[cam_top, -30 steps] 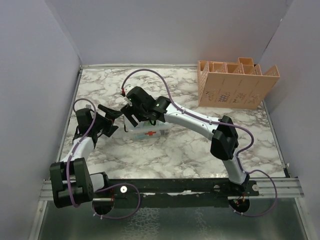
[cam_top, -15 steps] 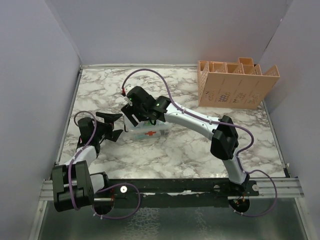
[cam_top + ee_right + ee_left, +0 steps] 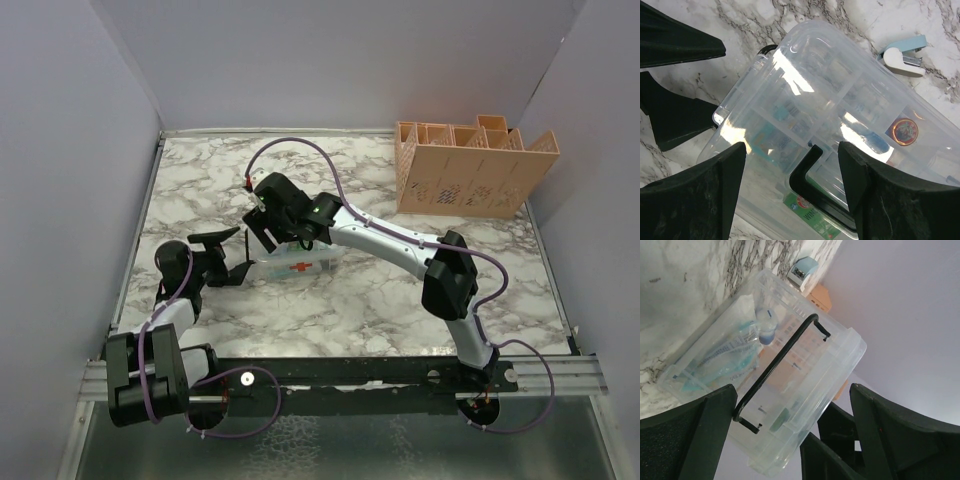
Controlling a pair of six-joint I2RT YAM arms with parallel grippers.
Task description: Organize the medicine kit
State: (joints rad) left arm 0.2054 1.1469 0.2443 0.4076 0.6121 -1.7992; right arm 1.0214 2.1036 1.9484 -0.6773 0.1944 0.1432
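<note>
The medicine kit is a clear plastic box (image 3: 298, 264) with a red cross and a black handle (image 3: 816, 186), its lid shut. Packets, a small bottle (image 3: 765, 325) and a green carton show through it. My right gripper (image 3: 268, 226) is open just above the lid; in the right wrist view (image 3: 791, 150) the handle's corner lies between its fingers, not gripped. My left gripper (image 3: 228, 256) is open and empty at the box's left end. In the left wrist view (image 3: 792, 389) the box (image 3: 805, 365) and its handle (image 3: 780, 357) sit just beyond its fingertips.
A light-blue and white stapler (image 3: 903, 54) lies on the marble table just beyond the box. An orange compartment organizer (image 3: 470, 166) stands at the back right. Walls close in the left, back and right sides.
My left arm has drawn back toward the near edge, and its open gripper has moved slightly nearer along the box's left end. The right arm and the box have not moved.
</note>
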